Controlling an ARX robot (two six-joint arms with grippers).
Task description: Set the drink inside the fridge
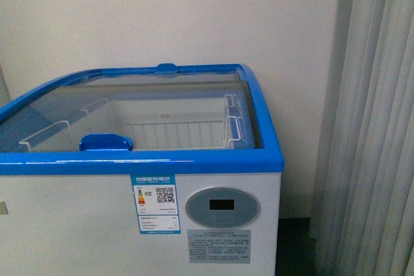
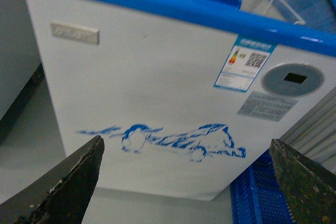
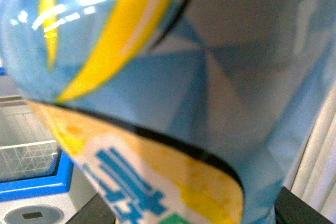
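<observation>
The fridge [image 1: 213,234] is a white chest with a blue top rim, curved glass lids and an oval display; it fills the front view. Its right side is covered by closed glass, showing a white wire basket [image 1: 181,130] inside. Neither arm shows in the front view. In the left wrist view the fridge [image 2: 157,103] front with its blue picture faces my left gripper [image 2: 186,182], which is open and empty, fingers [image 2: 73,182] far apart. The drink [image 3: 173,77] fills the right wrist view, its blue-and-yellow label close to the lens; my right gripper is shut on it. The cap is hidden.
A blue lid handle [image 1: 105,141] sits on the fridge's front rim. Grey curtains [image 1: 378,159] hang right of the fridge, a plain wall behind it. A blue plastic basket [image 2: 257,198] stands on the floor by the fridge's corner.
</observation>
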